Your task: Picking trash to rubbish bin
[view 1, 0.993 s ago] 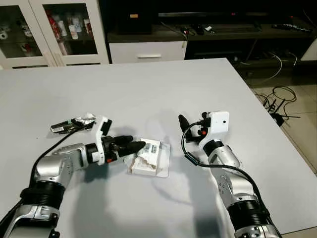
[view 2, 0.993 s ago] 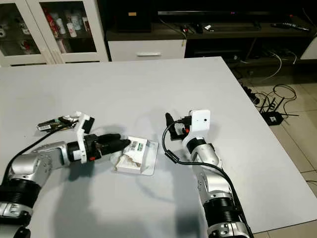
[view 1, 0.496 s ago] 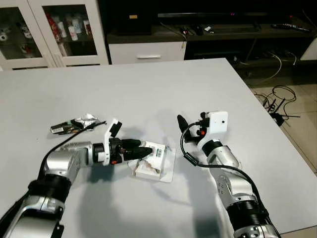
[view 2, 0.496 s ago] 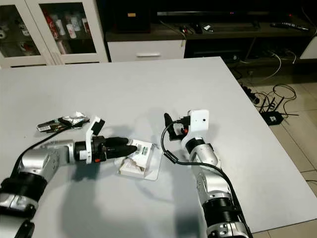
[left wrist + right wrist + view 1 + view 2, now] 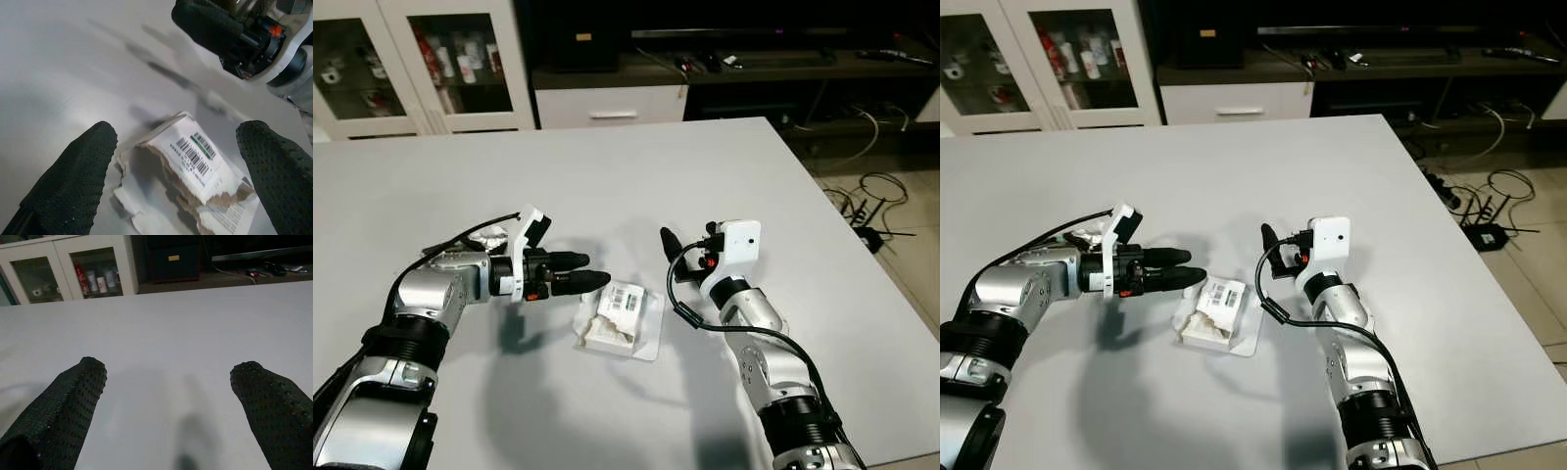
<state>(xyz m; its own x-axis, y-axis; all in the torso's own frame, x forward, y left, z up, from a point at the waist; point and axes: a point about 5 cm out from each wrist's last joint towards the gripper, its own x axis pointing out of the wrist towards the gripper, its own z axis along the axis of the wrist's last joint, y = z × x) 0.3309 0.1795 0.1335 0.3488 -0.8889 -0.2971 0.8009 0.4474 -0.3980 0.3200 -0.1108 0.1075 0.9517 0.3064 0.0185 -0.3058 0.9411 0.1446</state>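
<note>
The torn paper packet (image 5: pixel 621 319) lies flat on the white table (image 5: pixel 636 176), just ahead of and below the left gripper (image 5: pixel 597 279). Its jaws are open and hold nothing. The right gripper (image 5: pixel 667 241), jaws also open and empty, points nearly level on the packet's other side, so the left looks nearer.

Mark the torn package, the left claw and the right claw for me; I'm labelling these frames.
torn package (image 5: pixel 628 305): left eye view, on its barcode label.
left claw (image 5: pixel 589 270): left eye view, between its black fingertips.
right claw (image 5: pixel 168 377): right wrist view, midway between the two fingertips.
</note>
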